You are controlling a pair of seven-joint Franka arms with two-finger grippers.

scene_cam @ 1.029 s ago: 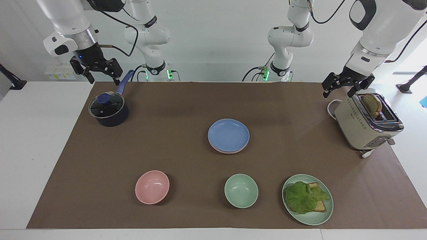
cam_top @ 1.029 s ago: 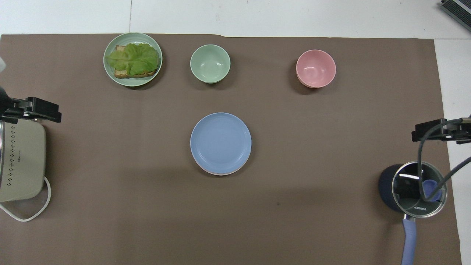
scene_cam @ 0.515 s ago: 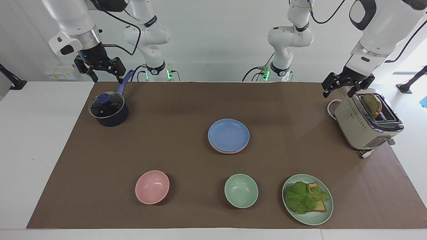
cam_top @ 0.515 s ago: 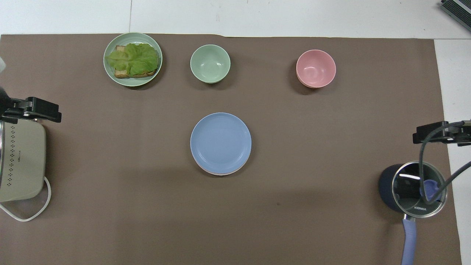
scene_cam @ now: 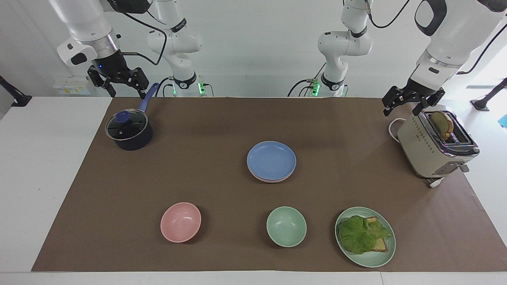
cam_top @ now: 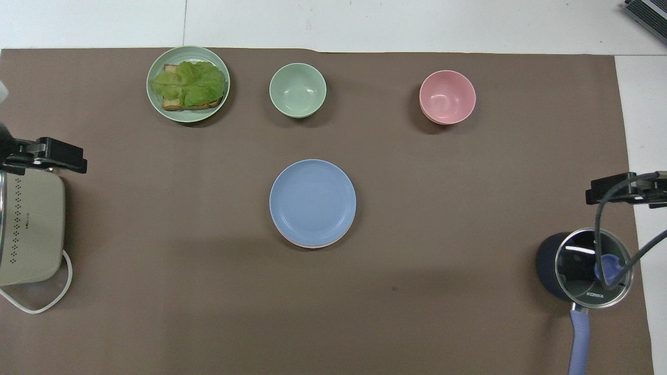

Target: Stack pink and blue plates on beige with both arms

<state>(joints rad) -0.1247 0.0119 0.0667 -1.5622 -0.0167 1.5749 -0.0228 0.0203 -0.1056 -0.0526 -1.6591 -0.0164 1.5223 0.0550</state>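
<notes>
A blue plate (scene_cam: 271, 160) (cam_top: 312, 201) lies on top of a stack in the middle of the brown mat. Under it only a thin rim of the pink plate (scene_cam: 273, 180) (cam_top: 312, 245) shows. The beige plate is hidden. My right gripper (scene_cam: 124, 95) (cam_top: 625, 188) hangs open and empty in the air over the saucepan. My left gripper (scene_cam: 400, 113) (cam_top: 49, 155) hangs open and empty above the toaster's end farthest from the robots. Both are well away from the stack.
A lidded dark saucepan (scene_cam: 128, 130) with a blue handle stands under the right gripper. A beige toaster (scene_cam: 435, 148) holding a slice of bread stands at the left arm's end. Farthest from the robots are a pink bowl (scene_cam: 180, 222), a green bowl (scene_cam: 286, 226) and a green plate (scene_cam: 380, 257) with a lettuce sandwich.
The right gripper has drawn back a little toward the robots above the saucepan. The left gripper and the plates have not moved.
</notes>
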